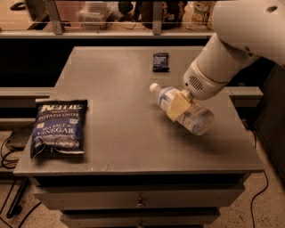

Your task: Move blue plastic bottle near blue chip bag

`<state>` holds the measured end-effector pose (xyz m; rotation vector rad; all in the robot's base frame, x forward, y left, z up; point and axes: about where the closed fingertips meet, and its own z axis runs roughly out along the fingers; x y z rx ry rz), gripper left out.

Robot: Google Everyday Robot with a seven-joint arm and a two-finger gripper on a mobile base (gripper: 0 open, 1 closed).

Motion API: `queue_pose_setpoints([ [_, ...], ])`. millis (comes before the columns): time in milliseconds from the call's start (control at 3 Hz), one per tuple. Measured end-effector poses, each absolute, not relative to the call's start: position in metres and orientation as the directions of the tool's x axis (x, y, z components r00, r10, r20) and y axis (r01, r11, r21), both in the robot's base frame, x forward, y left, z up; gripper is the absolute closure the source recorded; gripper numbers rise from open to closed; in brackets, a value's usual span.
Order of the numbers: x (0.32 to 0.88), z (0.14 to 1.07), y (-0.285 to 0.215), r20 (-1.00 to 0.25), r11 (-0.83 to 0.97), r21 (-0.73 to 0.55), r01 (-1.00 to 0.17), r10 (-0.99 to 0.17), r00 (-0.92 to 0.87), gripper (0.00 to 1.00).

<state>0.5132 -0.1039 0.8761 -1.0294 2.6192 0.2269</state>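
Observation:
The blue plastic bottle [197, 119] is clear with a white cap pointing left. It is held tilted a little above the right half of the grey table [129, 151]. My gripper [178, 108] is shut on the bottle's middle, one beige finger [177, 104] across its label. The white arm reaches in from the upper right. The blue chip bag [58, 128] lies flat near the table's front left corner, well left of the bottle.
A small dark blue snack packet [160, 61] lies at the table's back, just behind the bottle. A shelf with boxes and jars [98, 11] runs behind the table. Drawers [140, 202] sit under the tabletop. Cables [9, 151] lie on the floor at left.

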Motion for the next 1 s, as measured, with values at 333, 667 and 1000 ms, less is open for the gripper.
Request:
queue_pose_setpoints([
  [333, 0.484, 0.922, -0.051, -0.453, 0.523, 0.152, -0.839, -0.718, -0.529, 1.0],
  [667, 0.482, 0.922, -0.046, -0.463, 0.514, 0.162, -0.842, -0.714, -0.525, 1.0],
  [1000, 0.47, 0.915, -0.016, -0.465, 0.464, 0.184, -0.866, -0.735, -0.493, 1.0],
])
